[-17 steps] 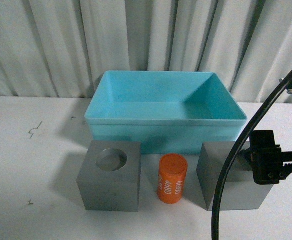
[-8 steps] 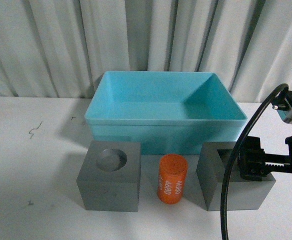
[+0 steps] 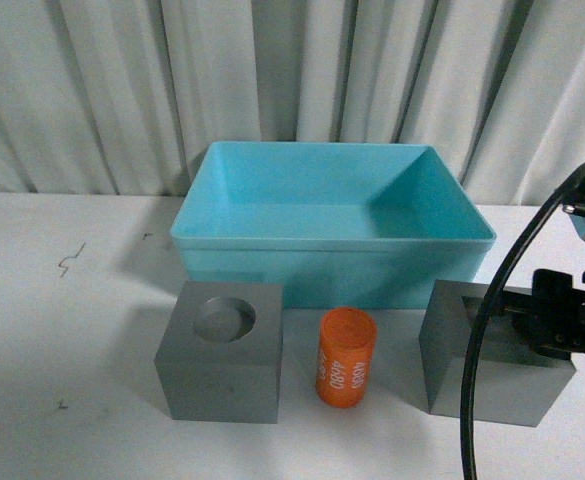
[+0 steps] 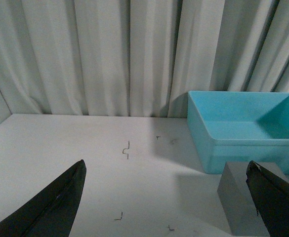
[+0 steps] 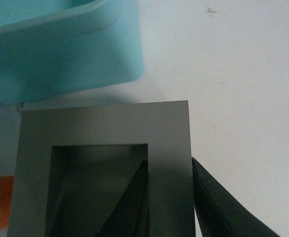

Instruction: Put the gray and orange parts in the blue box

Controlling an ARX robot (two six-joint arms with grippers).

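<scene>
The blue box (image 3: 332,245) stands at the back of the white table. In front of it sit a gray cube with a round recess (image 3: 220,352), an orange cylinder (image 3: 345,357) with white lettering, and a gray cube with a square recess (image 3: 492,350). My right gripper (image 3: 562,320) is shut on that cube's right wall, one finger inside the recess and one outside (image 5: 170,165). The blue box (image 5: 60,54) lies just beyond the cube (image 5: 104,128). My left gripper (image 4: 166,170) is open over bare table, with a gray cube (image 4: 240,195) and the blue box (image 4: 243,126) ahead.
A pleated white curtain (image 3: 292,80) closes off the back. A black cable (image 3: 487,340) hangs in front of the held cube. Small dark marks (image 3: 70,262) dot the table at the left.
The cube with the square recess has shifted to the right with my right gripper, away from the orange cylinder. The other parts have not moved.
</scene>
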